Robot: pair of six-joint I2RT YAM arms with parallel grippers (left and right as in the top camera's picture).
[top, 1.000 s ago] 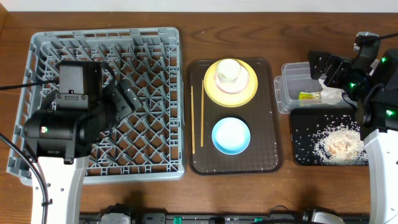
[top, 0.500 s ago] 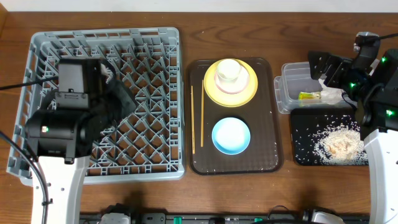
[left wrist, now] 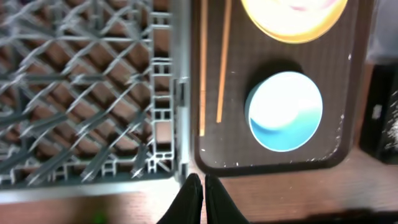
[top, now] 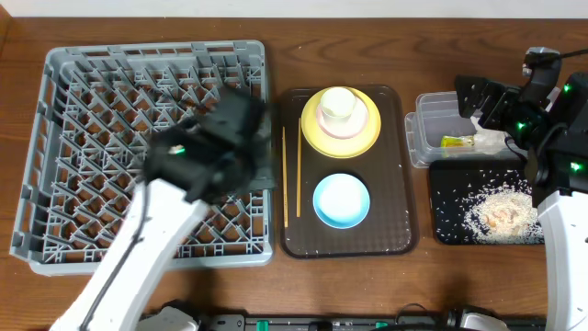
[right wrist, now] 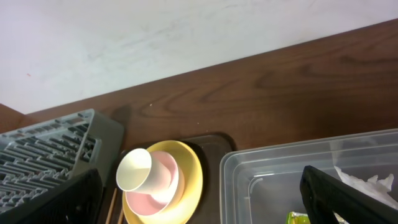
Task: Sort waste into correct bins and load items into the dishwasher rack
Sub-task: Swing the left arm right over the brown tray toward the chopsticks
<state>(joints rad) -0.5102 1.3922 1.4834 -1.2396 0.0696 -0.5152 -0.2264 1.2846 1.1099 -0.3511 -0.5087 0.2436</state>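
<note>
Left tool (left wrist: 198,190), clenched empty by the dishwasher rack's (left wrist: 178,93) right edge, could knock the chopsticks (left wrist: 223,62) askew if it descends shut — right tool (right wrist: 200,186) hangs released above the clear tub (right wrist: 273,163).

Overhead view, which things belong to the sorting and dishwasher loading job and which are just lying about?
Job: rack, plate, blue bowl, cup, chopsticks, clear tub, black tray, rice, wrapper, napkin.
Just there: brown serving tray, table.
</note>
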